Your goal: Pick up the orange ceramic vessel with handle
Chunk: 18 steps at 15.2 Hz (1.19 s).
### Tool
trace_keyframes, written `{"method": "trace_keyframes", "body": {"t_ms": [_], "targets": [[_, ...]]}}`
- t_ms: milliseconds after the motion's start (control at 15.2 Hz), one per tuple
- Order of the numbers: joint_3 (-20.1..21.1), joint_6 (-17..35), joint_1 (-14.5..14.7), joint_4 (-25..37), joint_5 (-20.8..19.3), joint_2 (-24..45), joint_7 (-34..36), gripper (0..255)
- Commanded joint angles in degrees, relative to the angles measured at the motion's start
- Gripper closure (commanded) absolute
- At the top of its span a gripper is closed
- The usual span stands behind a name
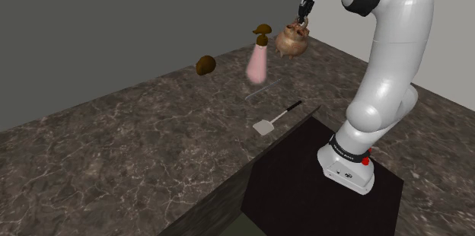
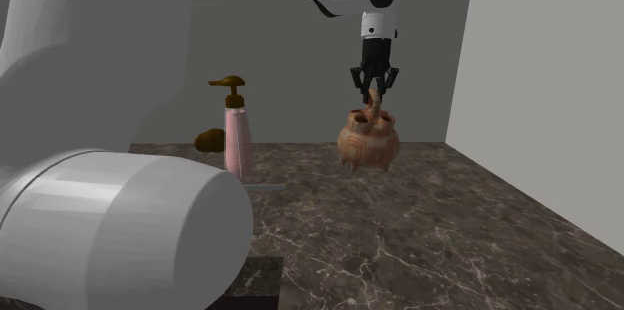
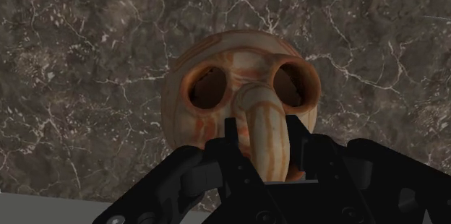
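The black two-finger gripper [image 2: 374, 86] is clasping the arched handle [image 3: 264, 132] of the round orange-brown ceramic vessel [image 2: 368, 140] over the dark marbled counter [image 2: 450, 228], probably risking it swinging and slipping free.

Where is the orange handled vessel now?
Clasped by its handle in the black gripper, the orange round vessel hangs over the dark marbled counter, just to the shoulder view's right of the pink pump bottle.

arm [image 1: 388, 67]: raised high | wrist [image 2: 378, 20]: pointing straight down | jaws: clamped on vessel [image 2: 368, 143] handle
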Motion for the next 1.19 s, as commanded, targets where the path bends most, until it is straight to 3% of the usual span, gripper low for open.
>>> {"method": "trace_keyframes", "body": {"t_ms": [0,396,1122], "targets": [[0.01,0.06,-0.01,-0.02,0.02,0.05,-0.01,255],[0.00,0.10,0.04,-0.15,-0.02,-0.05,0.01,255],[-0.15,-9.00,-1.45,10.14,0.40,1.13,0.13,255]]}}
